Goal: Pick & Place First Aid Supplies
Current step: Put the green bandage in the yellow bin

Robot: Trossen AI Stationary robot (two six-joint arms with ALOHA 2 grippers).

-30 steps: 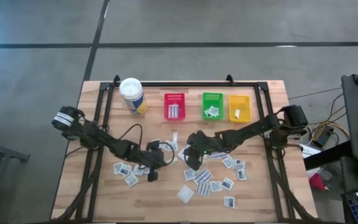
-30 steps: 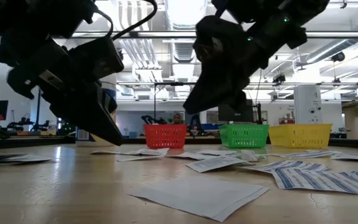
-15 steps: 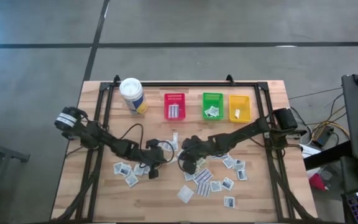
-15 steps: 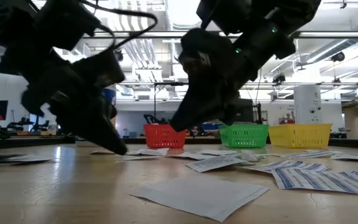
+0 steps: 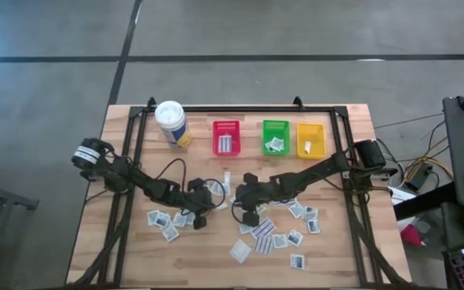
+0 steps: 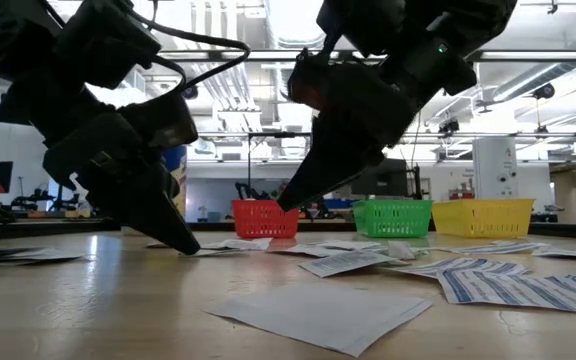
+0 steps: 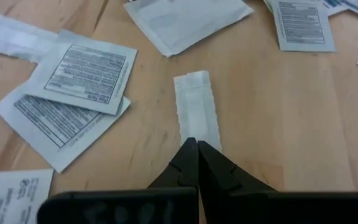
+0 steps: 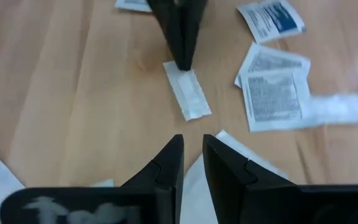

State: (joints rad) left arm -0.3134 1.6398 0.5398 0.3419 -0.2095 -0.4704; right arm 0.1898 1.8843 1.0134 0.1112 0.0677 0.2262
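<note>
Now the two arms are reaching closer together in the middle of the table (image 5: 329, 258) than a second ago. The right pincer (image 5: 238, 211) has moved toward the picture's left and is hanging just above a small oblong packet (image 8: 187, 91). Its fingers are spread a little and are holding nothing. The left pincer (image 5: 199, 221) is pressed tight together, and its tip is touching one end of that same packet (image 7: 196, 114), pinning it to the wood. I am guessing the left arm is steadying it so the right arm can grab it.

Counting from biggest to smallest: one table, two arms, one white canister (image 5: 171, 122), three bins in the upper middle, red (image 5: 225, 137), green (image 5: 275, 137) and yellow (image 5: 310, 139), and roughly twenty flat packets lying loose across the lower middle.
</note>
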